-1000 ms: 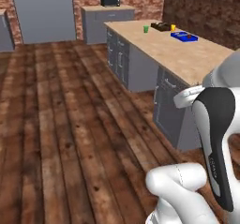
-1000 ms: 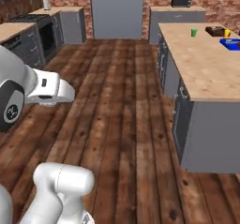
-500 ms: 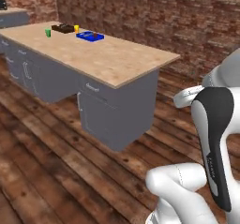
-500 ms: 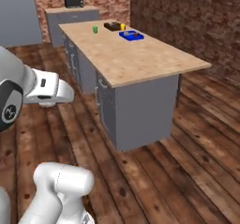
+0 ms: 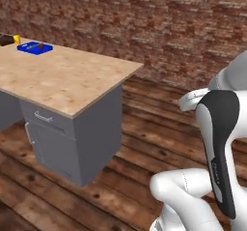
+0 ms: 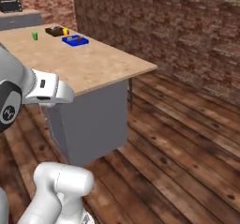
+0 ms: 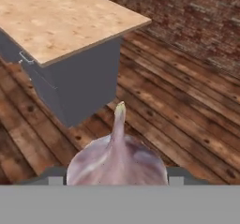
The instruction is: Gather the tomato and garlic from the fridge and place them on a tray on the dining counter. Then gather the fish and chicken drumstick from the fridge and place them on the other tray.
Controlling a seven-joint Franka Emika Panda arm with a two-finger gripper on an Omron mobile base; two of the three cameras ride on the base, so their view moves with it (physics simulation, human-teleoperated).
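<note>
- one garlic [image 7: 117, 160] sits in the pincer [image 7: 112, 181], jaws partly apart and closed around the bulb, above the wooden floor [image 7: 187, 115] near the table's [image 5: 62, 82] end.
- blue tray [image 6: 75, 41] waits far down the table; garlic not yet placed, fish and drumstick still to fetch.

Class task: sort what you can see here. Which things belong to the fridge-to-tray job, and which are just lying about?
Job:
garlic, in the gripper
blue tray
dining counter

Lying about:
green cup
dark tray
yellow item
microwave

Even flat light, soft render, no glare.
</note>
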